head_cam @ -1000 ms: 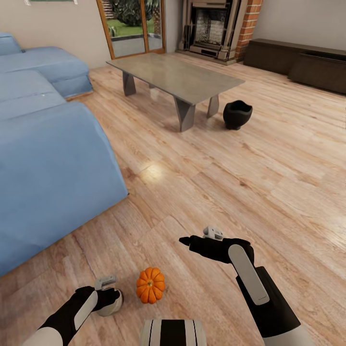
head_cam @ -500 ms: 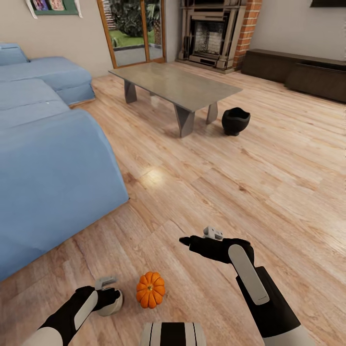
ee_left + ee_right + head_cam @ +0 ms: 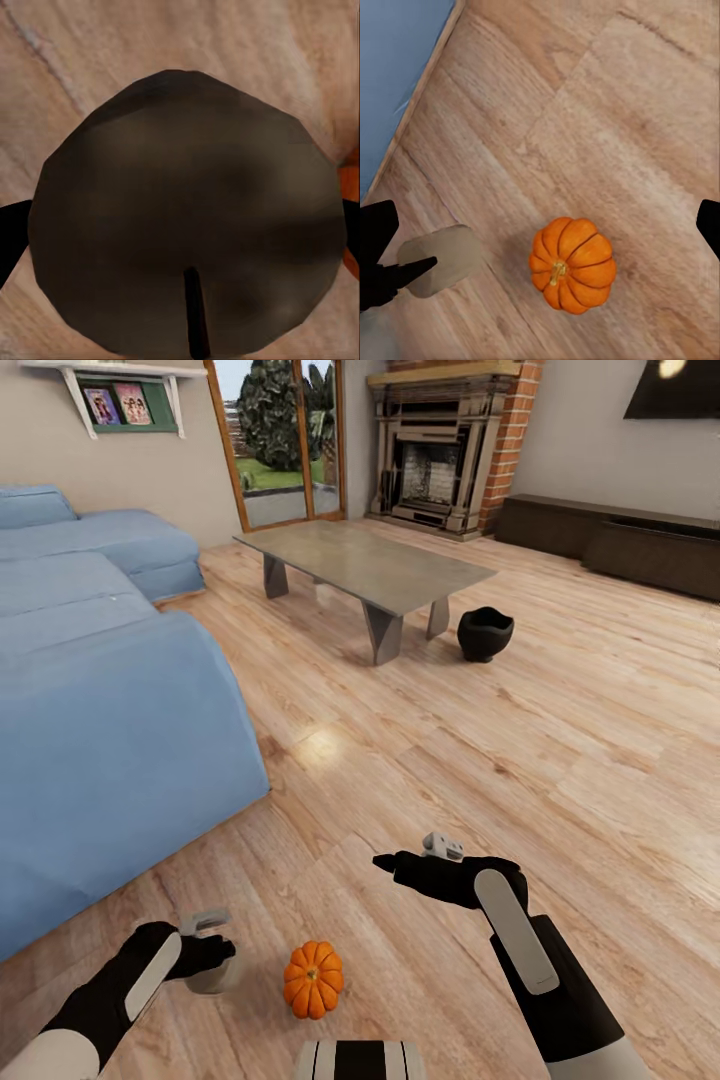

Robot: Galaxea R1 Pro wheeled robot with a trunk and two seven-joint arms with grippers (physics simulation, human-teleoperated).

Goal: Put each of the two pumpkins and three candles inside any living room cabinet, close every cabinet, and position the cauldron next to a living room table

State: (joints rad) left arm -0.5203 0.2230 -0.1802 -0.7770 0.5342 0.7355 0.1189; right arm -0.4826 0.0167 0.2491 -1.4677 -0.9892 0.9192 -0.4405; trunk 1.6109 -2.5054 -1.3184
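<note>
A bright orange pumpkin [image 3: 313,979] sits on the wood floor just in front of my base, and it is also in the right wrist view [image 3: 572,264]. My left gripper [image 3: 208,958] is shut on a grey-beige candle [image 3: 210,975], held slightly above the floor to the pumpkin's left. The candle's dark top with its wick [image 3: 187,225] sits between the black fingers [image 3: 11,240]. My right gripper [image 3: 385,863] hovers open above and right of the pumpkin, its fingers [image 3: 376,229] wide apart. The black cauldron [image 3: 485,633] stands by the table [image 3: 370,560]. The dark cabinet [image 3: 610,540] runs along the far right wall.
A large blue sofa [image 3: 100,710] takes up the left side, its corner close to the left arm. A brick fireplace [image 3: 430,460] and a glass door [image 3: 285,440] are at the back. Open wood floor [image 3: 520,760] stretches between me and the cabinet.
The head view has tilted up, showing more of the far wall. My left gripper has risen a little with the candle, off the floor. The right arm and pumpkin have not moved.
</note>
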